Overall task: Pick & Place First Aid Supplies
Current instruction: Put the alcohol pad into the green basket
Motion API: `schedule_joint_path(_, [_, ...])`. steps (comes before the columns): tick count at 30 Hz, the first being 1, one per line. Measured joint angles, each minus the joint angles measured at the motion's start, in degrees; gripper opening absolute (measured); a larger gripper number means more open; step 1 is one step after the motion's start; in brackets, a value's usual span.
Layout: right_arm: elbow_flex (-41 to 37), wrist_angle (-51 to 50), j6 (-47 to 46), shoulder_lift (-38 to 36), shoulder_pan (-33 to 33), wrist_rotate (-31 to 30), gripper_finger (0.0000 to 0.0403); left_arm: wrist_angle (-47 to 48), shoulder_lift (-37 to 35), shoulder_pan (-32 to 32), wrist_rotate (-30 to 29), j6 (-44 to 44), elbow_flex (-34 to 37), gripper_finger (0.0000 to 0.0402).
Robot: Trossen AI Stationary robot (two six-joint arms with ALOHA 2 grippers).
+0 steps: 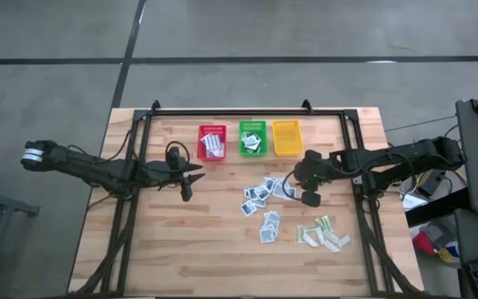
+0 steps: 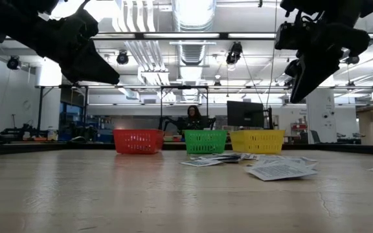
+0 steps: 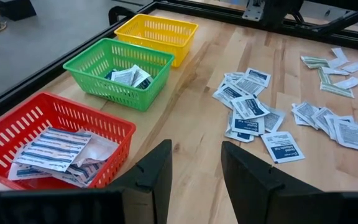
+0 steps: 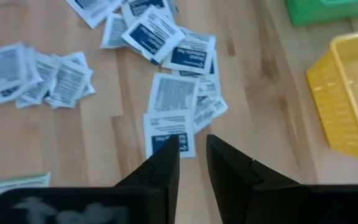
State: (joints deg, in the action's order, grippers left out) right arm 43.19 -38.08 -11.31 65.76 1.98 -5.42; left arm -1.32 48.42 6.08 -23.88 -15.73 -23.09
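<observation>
Small square white-blue first aid packets (image 1: 260,197) lie loose on the wooden table, with more (image 1: 269,227) nearer the front and pale green-beige strips (image 1: 323,234) to their right. Oblong striped packets (image 3: 55,149) fill the red basket (image 1: 212,141). The green basket (image 1: 252,137) holds a few square ones. My right gripper (image 4: 193,152) hangs above the right edge of the packet pile, pointing down, open by a narrow gap with nothing in it; one packet (image 4: 168,132) lies just beyond its tips. My left gripper (image 3: 195,168) hovers open, left of the pile.
The yellow basket (image 1: 287,137) stands right of the green one at the table's far edge. A black frame rail (image 1: 247,112) runs behind the baskets and down both sides. Bare wood (image 1: 197,249) lies at the front left. A person sits behind monitors (image 2: 193,115) beyond the table.
</observation>
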Motion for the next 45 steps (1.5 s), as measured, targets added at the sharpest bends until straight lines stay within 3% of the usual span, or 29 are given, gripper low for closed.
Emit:
schedule_joint_path(18, [-0.5,1.4,-0.5,1.7,0.1,1.1,0.0250,0.0,0.0,0.0,0.0,-2.5,0.0,0.0133])
schedule_joint_path(34, [-0.9,4.9,11.2,18.7,2.3,6.5,0.0252,0.1,0.0,0.0,0.0,-2.5,0.0,0.0133])
schedule_joint_path(45, [0.1,5.3,9.7,27.1,2.4,5.2,0.0244,0.2,0.0,0.0,0.0,-2.5,0.0,0.0133])
